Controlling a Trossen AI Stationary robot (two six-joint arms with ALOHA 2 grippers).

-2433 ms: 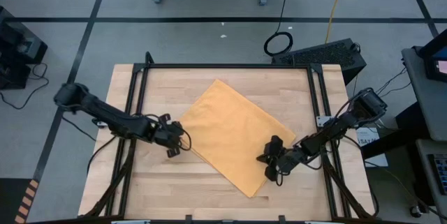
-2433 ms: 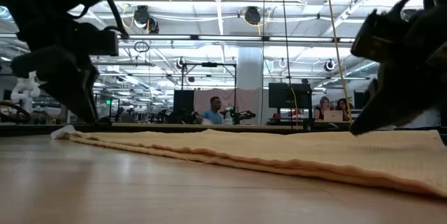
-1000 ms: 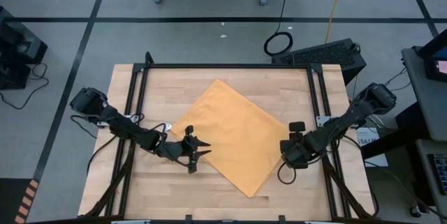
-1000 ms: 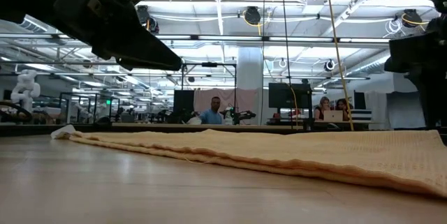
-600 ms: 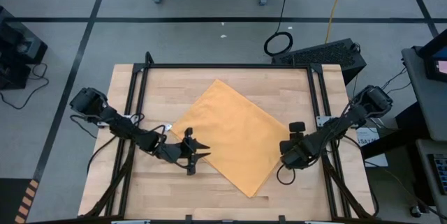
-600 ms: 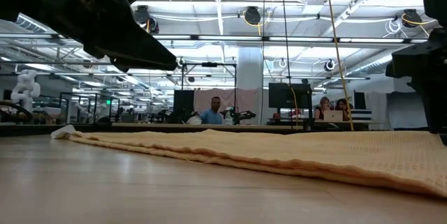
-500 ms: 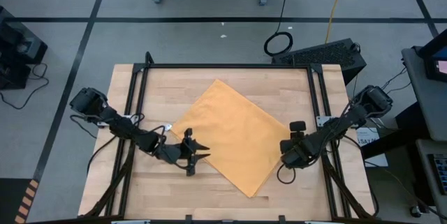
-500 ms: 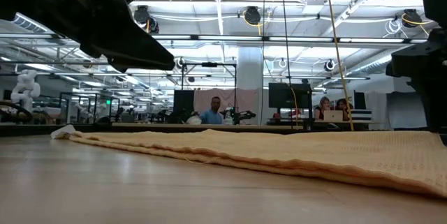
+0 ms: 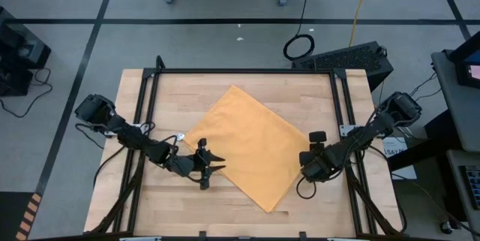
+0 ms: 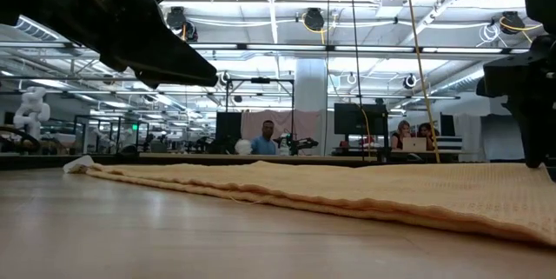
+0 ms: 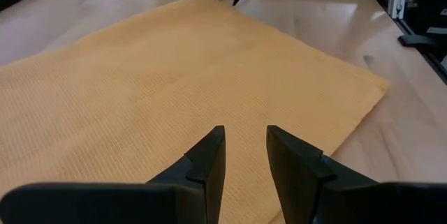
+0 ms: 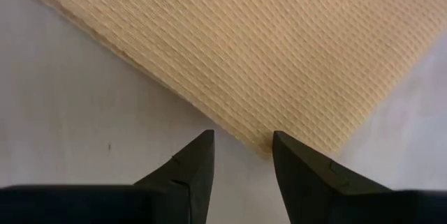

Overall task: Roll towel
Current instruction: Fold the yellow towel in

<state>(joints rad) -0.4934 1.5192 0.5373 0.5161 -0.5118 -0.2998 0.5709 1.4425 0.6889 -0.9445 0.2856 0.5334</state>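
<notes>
The mustard-yellow towel point(image 9: 247, 143) lies flat and askew on the wooden table, a small white tag point(image 9: 180, 137) at its left corner. My left gripper point(image 9: 220, 163) hangs open above the towel's near-left edge, pointing nearly level across the cloth point(image 11: 174, 77); its fingers point(image 11: 209, 155) stand apart with nothing between them. My right gripper point(image 9: 305, 170) points steeply down, open, over the towel's right edge. Seen from its wrist, its fingers point(image 12: 199, 155) stand on either side of that edge point(image 12: 251, 140), near a corner. In the low view the towel point(image 10: 347, 188) stretches flat across the table.
Black frame rails point(image 9: 150, 121) run along the table's sides and far edge. A black box point(image 9: 352, 57) sits beyond the far right corner. Bare wood point(image 9: 225, 211) lies along the near edge. People point(image 10: 265, 144) sit in the room far behind the table.
Over two seconds ago both grippers stood low at the towel's left and right edges. The left one has since risen clear of it and tipped up to near level. In the last second both have stayed almost still and the towel has not moved.
</notes>
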